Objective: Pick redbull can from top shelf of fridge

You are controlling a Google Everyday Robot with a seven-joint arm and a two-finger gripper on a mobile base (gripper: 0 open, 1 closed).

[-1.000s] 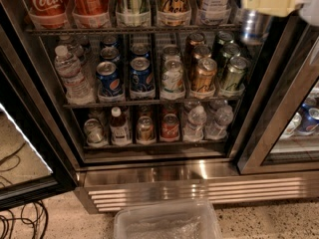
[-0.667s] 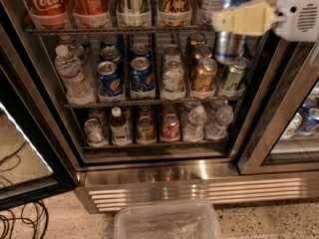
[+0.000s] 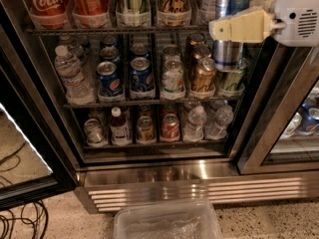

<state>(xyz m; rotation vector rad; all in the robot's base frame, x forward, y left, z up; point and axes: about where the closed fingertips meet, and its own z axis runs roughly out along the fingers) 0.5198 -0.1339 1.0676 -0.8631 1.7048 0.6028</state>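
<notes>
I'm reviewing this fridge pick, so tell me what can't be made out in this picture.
Camera view, slim silver-and-blue redbull can: middle covered by the cream gripper shut on it.
Camera view, top shelf: the tall cans' upper halves are cut off by the upper edge.
Camera view, clear plastic bin on the floor: cut by the lower edge.

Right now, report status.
Gripper top right, shut on can. Can off top shelf, hanging before middle cans. Door frame close right.
</notes>
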